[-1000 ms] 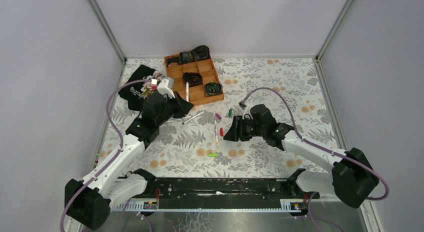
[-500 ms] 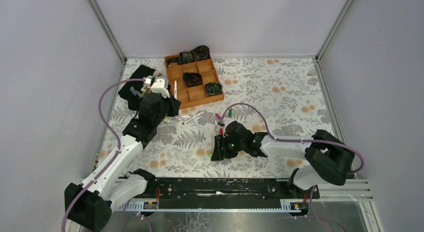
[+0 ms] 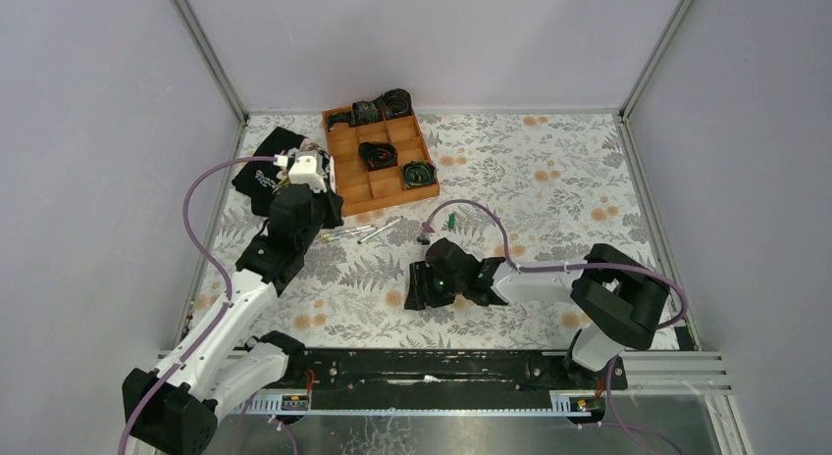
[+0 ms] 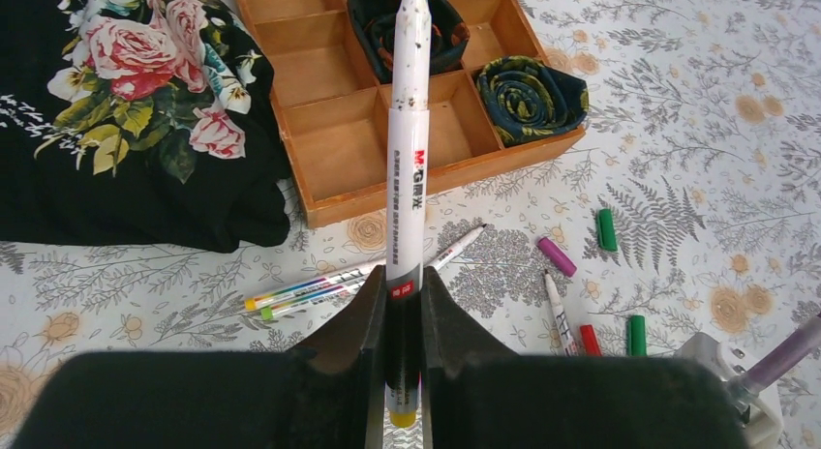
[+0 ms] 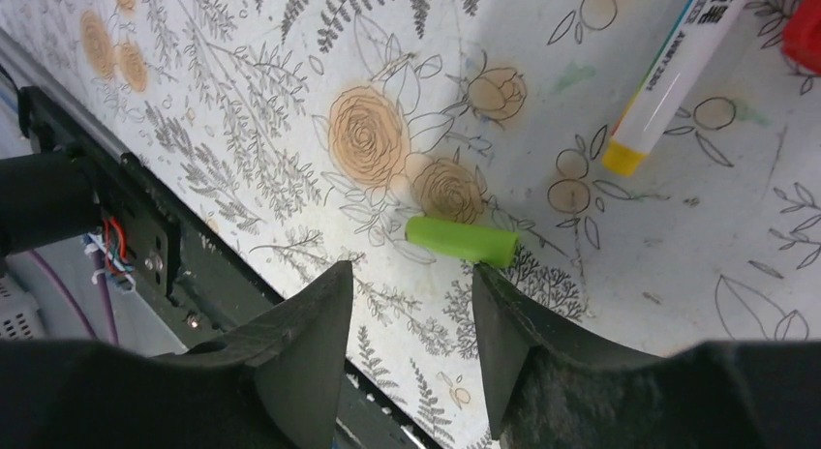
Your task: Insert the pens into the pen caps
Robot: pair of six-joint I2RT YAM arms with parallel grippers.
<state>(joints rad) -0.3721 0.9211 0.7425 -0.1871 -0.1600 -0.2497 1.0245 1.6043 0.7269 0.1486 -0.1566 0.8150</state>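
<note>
The lime green cap (image 5: 461,241) lies on its side on the flowered tablecloth (image 5: 290,62), just past the tips of the right gripper (image 5: 409,275), at about one o'clock from the gap in the wrist view and nearer the right-hand finger. The jaws are spread, with nothing between them. The cap's length runs nearly across from finger to finger (image 5: 310,333), so a straight close would likely catch it end to end and cover its mouth; which end is the mouth cannot be told. A good pick probably calls for a quarter turn of the wrist, a small shift toward one o'clock to centre the cap, then a low descent so the fingers meet its round sides. The yellow-ended pen (image 5: 668,72) at two o'clock and the red cap (image 5: 808,33) beyond it are apart from the cap and should be left alone. The left gripper (image 4: 405,280) waits by the wooden tray (image 4: 455,176), pinching a held pen (image 4: 409,159) that points toward twelve o'clock.
</note>
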